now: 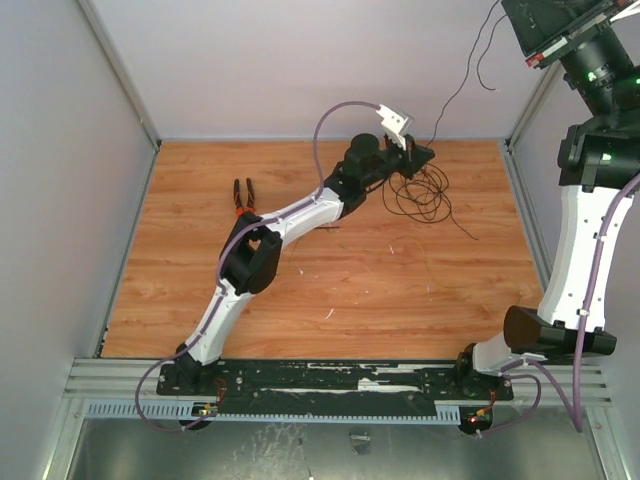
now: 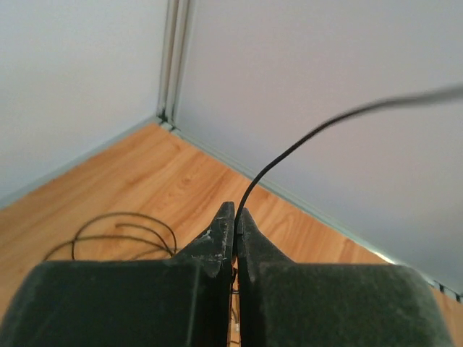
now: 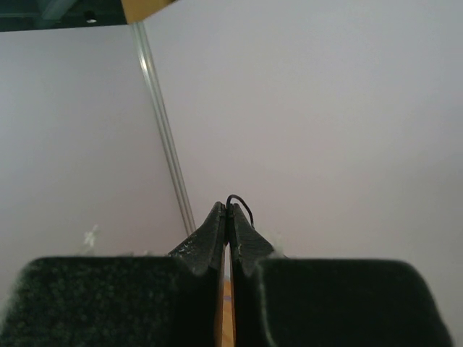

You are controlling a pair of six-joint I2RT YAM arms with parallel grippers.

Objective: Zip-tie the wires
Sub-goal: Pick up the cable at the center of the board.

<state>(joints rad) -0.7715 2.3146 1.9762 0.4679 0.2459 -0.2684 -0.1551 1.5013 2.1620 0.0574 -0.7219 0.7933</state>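
Note:
The wires [image 1: 420, 195] lie as loose black coils on the wooden floor at the back right. My left gripper [image 1: 428, 153] is at the far edge of the coils and is shut on one strand. In the left wrist view the strand [image 2: 289, 152] leaves the gripper's tips [image 2: 236, 210] and rises to the right, with coils [image 2: 123, 231] on the floor to the left. That strand [image 1: 462, 80] runs up to the top right corner. My right gripper [image 3: 228, 210] is raised high there and is shut on a thin wire end [image 3: 242, 204]. The zip tie does not clearly show.
Pliers with red and black handles [image 1: 243, 195] lie on the floor at the back left. White walls and metal posts [image 1: 120, 75] close in the floor on the left, back and right. A metal rail [image 1: 330, 385] runs along the near edge.

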